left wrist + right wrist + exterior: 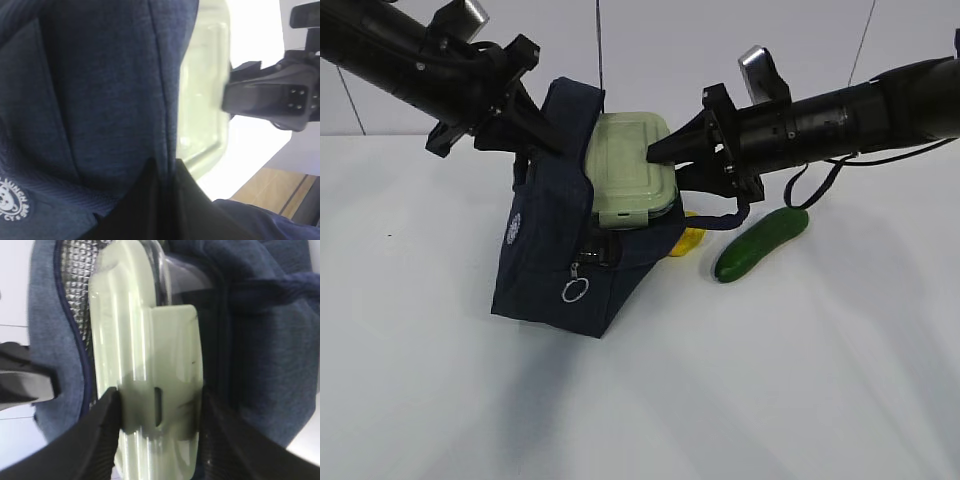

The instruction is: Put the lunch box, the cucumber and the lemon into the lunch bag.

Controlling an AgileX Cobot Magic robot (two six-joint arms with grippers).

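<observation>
My dark navy fabric lunch bag [555, 270] stands on the white worktop [770, 390] toward its far edge. My left gripper [542, 140] is pinched tight on the bag's rim, and my right gripper [665, 165] is half-spread around the square clear lunch box with a pale sage-green ribbed lid [632, 168], tilted partway into the mouth. Just beyond the bag lie the small yellow lemon [688, 240], partly hidden, and the smooth dark green cucumber [761, 243] to its right.

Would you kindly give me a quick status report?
Left gripper shut on lunch bag rim. Right gripper holds lunch box, partly in. Cucumber, lemon on table.
</observation>
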